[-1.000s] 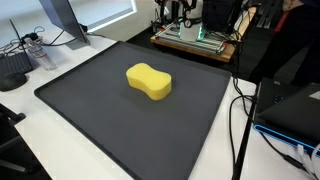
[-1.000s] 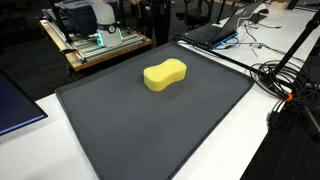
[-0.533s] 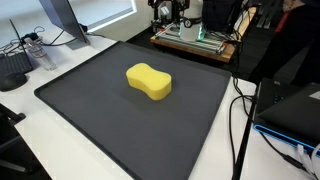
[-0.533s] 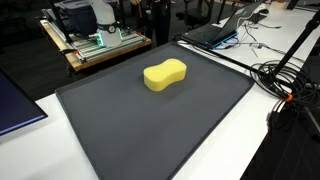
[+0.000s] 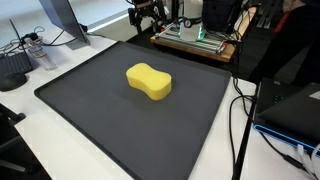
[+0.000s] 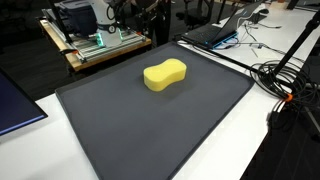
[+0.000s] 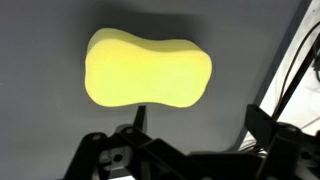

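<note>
Wrist view: yellow peanut-shaped foam sponge [image 7: 147, 68] lies flat on dark grey rubber mat [image 7: 40, 130], untouched. Black gripper [image 7: 199, 118] has jaws apart, nothing between them. In an exterior view, the gripper [image 5: 148, 12] hangs well above the mid-mat sponge [image 5: 148, 82].

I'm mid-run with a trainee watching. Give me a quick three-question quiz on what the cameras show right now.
1. True or false: the gripper touches the yellow sponge.
2. The sponge lies on: A) the black mat; B) a white plate; C) a cardboard box.
3. Fill in: in the wrist view the jaws stand ____.
Key: 1 false, it hangs clear of the sponge. 2 A. 3 open, with nothing between them.
</note>
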Action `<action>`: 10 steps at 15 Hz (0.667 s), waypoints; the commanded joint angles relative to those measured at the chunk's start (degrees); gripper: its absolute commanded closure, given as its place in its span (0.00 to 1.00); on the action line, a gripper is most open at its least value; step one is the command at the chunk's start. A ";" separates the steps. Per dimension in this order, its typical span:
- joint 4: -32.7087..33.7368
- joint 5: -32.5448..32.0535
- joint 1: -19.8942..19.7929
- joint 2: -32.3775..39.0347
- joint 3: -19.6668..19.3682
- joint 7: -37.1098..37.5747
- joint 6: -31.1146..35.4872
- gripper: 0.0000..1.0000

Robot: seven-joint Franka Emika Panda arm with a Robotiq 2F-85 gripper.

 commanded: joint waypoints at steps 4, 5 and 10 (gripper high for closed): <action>12.12 5.32 -4.73 13.81 0.99 -3.98 -7.87 0.00; 13.47 4.65 -5.66 15.69 1.72 -3.80 -8.24 0.00; 18.04 4.50 -10.26 23.32 5.48 -5.87 -6.62 0.00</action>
